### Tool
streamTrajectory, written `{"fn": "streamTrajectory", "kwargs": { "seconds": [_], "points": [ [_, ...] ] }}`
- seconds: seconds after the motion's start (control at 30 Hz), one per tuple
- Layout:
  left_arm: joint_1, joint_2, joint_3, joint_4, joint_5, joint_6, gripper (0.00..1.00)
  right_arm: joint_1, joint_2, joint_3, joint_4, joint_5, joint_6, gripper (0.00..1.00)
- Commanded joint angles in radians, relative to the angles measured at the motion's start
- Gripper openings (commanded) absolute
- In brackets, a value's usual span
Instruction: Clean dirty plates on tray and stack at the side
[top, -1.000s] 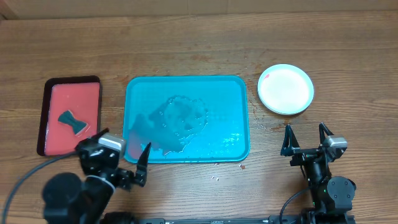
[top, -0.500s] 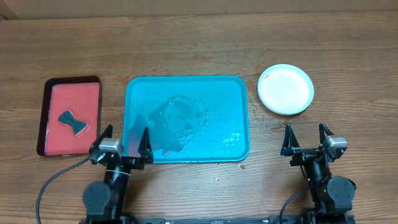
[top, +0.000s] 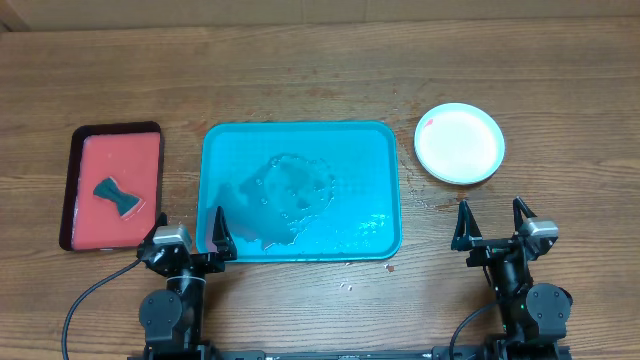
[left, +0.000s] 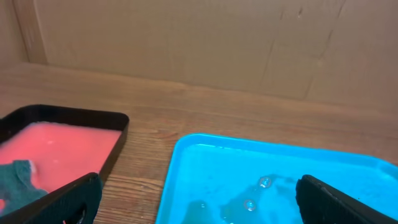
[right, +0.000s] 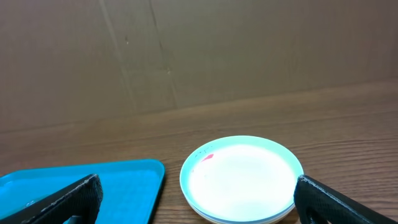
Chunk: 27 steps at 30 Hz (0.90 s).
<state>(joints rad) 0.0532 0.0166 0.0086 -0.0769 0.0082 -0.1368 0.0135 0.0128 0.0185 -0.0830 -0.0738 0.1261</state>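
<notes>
Moving back beside the tray (top: 385, 180), the left claw (top: 188, 228) is hanging wide apart like the right claw (top: 490, 215), and bumping the tray could spill its water (top: 290, 190).

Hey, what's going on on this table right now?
Neither arm is handling anything. The left gripper and right gripper both sit open near the front edge of the table. The plates are stacked right of the teal tray, which holds only water. The top plate shows a small red smear.
</notes>
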Motion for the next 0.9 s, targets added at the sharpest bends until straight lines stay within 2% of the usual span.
{"fn": "streamTrajectory", "kwargs": {
  "seconds": [0.0,0.37,0.87],
  "points": [
    [0.005,-0.013,-0.004,-0.002,-0.019,0.067,1.0,-0.003,-0.01,-0.01,0.003,0.005,-0.007,1.0],
    [0.004,-0.013,-0.004,-0.003,-0.012,0.108,1.0,-0.003,-0.01,-0.01,0.003,0.005,-0.007,1.0],
    [-0.008,-0.013,-0.004,-0.001,-0.012,0.108,1.0,-0.003,-0.01,-0.01,0.003,0.005,-0.007,1.0]
  ]
}}
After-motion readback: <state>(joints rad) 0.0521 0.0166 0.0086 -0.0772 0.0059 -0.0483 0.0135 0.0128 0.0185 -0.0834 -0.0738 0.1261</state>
